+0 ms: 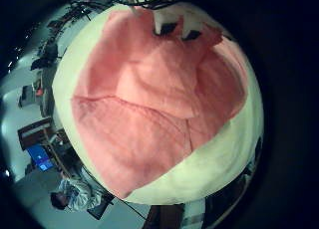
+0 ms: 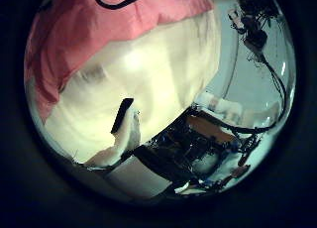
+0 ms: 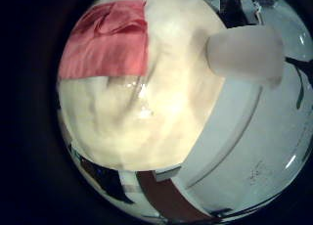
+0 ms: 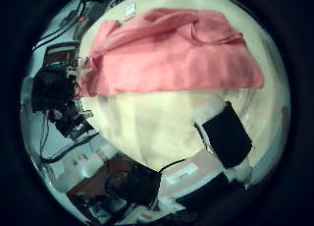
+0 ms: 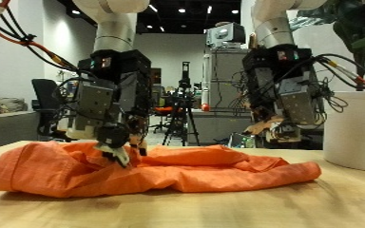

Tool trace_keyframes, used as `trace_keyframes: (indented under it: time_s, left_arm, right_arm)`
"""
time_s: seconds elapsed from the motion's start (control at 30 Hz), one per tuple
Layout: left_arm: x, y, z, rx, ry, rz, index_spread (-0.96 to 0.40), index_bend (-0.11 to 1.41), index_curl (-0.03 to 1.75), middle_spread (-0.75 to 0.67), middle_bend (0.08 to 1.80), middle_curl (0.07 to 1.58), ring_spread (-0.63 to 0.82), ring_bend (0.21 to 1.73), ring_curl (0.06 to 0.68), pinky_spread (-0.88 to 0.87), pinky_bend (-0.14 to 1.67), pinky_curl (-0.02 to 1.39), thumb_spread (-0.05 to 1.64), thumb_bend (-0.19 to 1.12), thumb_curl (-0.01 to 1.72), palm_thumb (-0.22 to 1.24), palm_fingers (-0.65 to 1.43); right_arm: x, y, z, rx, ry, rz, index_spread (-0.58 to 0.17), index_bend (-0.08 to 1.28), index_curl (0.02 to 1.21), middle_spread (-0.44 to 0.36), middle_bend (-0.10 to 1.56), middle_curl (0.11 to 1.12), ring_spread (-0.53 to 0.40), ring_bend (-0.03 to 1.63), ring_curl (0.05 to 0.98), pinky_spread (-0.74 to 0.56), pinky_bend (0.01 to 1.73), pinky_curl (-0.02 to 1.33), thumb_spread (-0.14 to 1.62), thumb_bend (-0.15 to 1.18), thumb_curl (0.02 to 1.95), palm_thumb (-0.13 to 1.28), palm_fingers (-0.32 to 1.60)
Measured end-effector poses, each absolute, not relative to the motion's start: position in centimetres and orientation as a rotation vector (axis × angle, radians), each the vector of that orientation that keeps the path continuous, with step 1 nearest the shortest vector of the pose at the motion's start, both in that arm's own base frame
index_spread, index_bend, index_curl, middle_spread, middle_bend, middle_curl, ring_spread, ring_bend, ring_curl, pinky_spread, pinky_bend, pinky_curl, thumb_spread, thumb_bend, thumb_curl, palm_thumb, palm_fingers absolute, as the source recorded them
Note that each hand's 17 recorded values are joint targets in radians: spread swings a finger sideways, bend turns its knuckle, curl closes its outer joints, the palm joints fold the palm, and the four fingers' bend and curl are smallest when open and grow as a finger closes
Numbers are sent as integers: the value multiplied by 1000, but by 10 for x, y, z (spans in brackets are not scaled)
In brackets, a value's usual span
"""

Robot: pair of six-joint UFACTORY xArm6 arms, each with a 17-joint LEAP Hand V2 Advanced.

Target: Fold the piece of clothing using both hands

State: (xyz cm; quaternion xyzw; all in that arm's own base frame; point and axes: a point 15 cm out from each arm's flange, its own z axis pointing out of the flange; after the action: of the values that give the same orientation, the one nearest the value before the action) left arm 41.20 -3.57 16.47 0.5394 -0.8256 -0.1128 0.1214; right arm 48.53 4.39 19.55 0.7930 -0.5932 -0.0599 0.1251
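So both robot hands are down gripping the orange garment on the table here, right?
Not quite. In the outside view only the left robot hand is down on the orange garment, fingers in the cloth. The right robot hand hangs above it, touching nothing. The garment does lie on the table.

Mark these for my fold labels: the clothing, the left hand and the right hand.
clothing (image 5: 170, 171), outside view, middle of the orange cloth lying on the table.
left hand (image 5: 110, 95), outside view, its body above the cloth, fingers down at the fabric.
right hand (image 5: 286, 95), outside view, its body, raised off the cloth.
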Motion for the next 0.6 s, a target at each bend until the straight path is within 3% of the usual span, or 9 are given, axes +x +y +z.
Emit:
trace_keyframes:
  time_s: [0.3, 0.6]
  left_arm:
    - [395, -8, 147, 1580, -2352, -422, 154, 159, 298, 311, 173, 257, 524, 399, 214, 513, 241, 320, 1159, -19, 355, 482, -45]
    - [380, -1, 134, 1548, -2286, -530, 152, 161, 293, 304, 177, 256, 523, 389, 214, 510, 233, 320, 1145, -21, 353, 469, -37]
  right_arm:
    - [471, 26, 160, 2229, -1573, -211, -436, 188, 375, -236, 214, 341, 96, 183, 224, 230, 199, 263, 1342, 481, 447, 547, 182]
    - [450, 20, 132, 2152, -1463, -281, -419, 190, 368, -217, 209, 348, 94, 181, 214, 227, 186, 272, 1300, 382, 498, 577, 194]
